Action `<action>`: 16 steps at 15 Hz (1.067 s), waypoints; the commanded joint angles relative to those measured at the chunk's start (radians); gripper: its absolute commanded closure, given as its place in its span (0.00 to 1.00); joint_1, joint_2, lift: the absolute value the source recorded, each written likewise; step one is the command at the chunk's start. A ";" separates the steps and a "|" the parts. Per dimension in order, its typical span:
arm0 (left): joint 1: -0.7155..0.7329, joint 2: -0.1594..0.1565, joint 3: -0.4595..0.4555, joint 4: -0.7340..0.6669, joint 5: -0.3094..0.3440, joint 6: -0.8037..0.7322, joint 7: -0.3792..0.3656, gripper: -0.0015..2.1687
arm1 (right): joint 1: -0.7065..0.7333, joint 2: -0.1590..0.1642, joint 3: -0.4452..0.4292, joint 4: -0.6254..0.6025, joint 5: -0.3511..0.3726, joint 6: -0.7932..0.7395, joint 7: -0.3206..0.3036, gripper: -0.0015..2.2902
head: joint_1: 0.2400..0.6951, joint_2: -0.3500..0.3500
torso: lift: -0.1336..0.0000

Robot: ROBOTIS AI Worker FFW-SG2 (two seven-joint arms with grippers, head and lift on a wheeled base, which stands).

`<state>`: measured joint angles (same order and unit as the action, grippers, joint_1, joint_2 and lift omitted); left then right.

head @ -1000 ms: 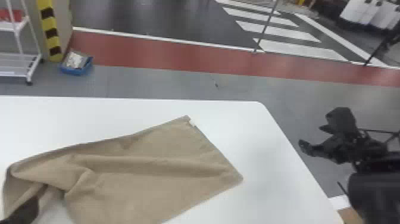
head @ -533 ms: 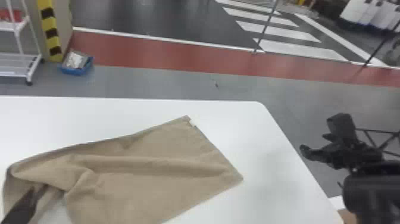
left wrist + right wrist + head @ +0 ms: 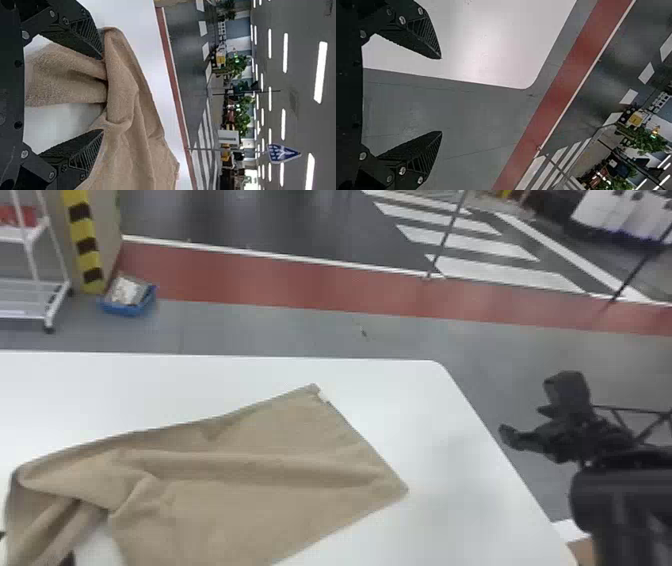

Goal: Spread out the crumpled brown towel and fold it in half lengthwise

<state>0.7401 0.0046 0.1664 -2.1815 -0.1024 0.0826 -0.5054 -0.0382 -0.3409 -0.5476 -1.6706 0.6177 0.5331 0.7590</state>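
Table (image 3: 480, 510), towel (image 3: 250, 490) and left gripper (image 3: 35, 547) are cut off in the head view, its jaws and the right gripper's (image 3: 522, 421) parted.

Our right arm (image 3: 620, 500) is black, with a thick, smooth, rounded casing; our right hand (image 3: 525, 420) is black too, but more angular. In the right wrist view, our fingers (image 3: 423, 31) are dull black wedges tapering to points, with slanting ribs along their sides and finely bumpy edges. Round silvery screws (image 3: 402, 171) stud the links. Our left hand (image 3: 35, 547) has the same ribbed black wedges and bright screw heads (image 3: 51, 175), plus a dark plate (image 3: 12, 99) with small round holes (image 3: 18, 125).
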 commanded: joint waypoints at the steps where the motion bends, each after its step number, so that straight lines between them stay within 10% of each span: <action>1: 0.022 -0.007 -0.038 0.002 -0.060 -0.004 -0.001 0.13 | -0.014 -0.007 0.012 0.023 -0.003 -0.003 -0.006 0.10 | 1.00 0.00 | 0.07; 16: 0.019 -0.007 -0.059 0.052 -0.149 0.030 -0.047 0.21 | -0.015 -0.018 -0.005 0.060 -0.016 -0.012 -0.018 0.10 | 1.00 0.00 | 0.07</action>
<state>0.7699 0.0046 0.1059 -2.1408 -0.2516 0.1016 -0.5475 -0.0537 -0.3600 -0.5521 -1.6092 0.6013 0.5206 0.7408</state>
